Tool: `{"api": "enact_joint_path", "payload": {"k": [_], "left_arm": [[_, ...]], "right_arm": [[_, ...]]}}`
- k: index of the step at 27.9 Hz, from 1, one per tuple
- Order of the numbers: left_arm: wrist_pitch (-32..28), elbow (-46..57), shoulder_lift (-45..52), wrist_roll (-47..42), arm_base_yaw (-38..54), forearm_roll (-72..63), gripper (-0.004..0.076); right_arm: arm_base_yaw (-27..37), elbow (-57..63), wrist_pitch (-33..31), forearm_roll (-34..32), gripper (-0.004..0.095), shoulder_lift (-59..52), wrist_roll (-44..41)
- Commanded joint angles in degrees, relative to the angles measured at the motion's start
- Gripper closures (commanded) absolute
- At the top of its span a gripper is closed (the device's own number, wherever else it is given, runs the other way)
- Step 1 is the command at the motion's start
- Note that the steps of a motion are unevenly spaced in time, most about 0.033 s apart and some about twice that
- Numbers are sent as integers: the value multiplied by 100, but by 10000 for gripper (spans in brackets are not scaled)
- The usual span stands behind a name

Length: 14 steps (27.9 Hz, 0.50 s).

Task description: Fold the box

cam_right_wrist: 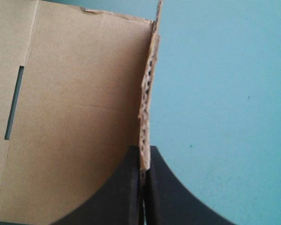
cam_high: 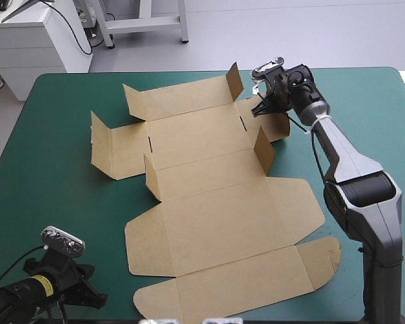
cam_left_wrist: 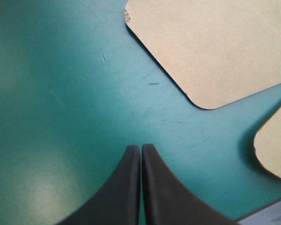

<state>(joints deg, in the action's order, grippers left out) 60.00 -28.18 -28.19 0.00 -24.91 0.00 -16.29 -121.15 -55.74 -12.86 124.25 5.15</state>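
The brown box [cam_high: 209,196] lies as a cut sheet across the middle of the teal-green table, mostly flat, with several small flaps standing up at its far end. My right gripper [cam_high: 264,108] is at the sheet's far right flap, shut on that flap's edge; in the right wrist view the board's corrugated edge [cam_right_wrist: 146,108] runs between the fingers [cam_right_wrist: 126,187] of my right gripper [cam_right_wrist: 143,161]. My left gripper [cam_high: 94,297] sits low at the table's near left corner, shut on nothing [cam_left_wrist: 141,149], with rounded corners of the box [cam_left_wrist: 215,51] ahead of it.
Bare teal-green cover [cam_high: 54,169] lies to the left of the sheet and more along the far right side [cam_high: 371,115]. The sheet's near flaps reach almost to the table's front edge [cam_high: 189,304].
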Motion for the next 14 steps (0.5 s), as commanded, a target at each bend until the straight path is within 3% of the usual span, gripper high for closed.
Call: {"api": "enact_joint_path", "payload": {"k": [1,7,14], "left_arm": [[-226,-139,-52,0,-20,-77,731],[-226,-139,-52,0,-20,-77,731],[-216,-139,-52,0,-20,-85,731]], "right_arm": [[-8,-351,41,-170,928,-380,252],[-8,-425,126,398,929,-380,1057],[-8,-425,745,1547,929,-380,2869]]}}
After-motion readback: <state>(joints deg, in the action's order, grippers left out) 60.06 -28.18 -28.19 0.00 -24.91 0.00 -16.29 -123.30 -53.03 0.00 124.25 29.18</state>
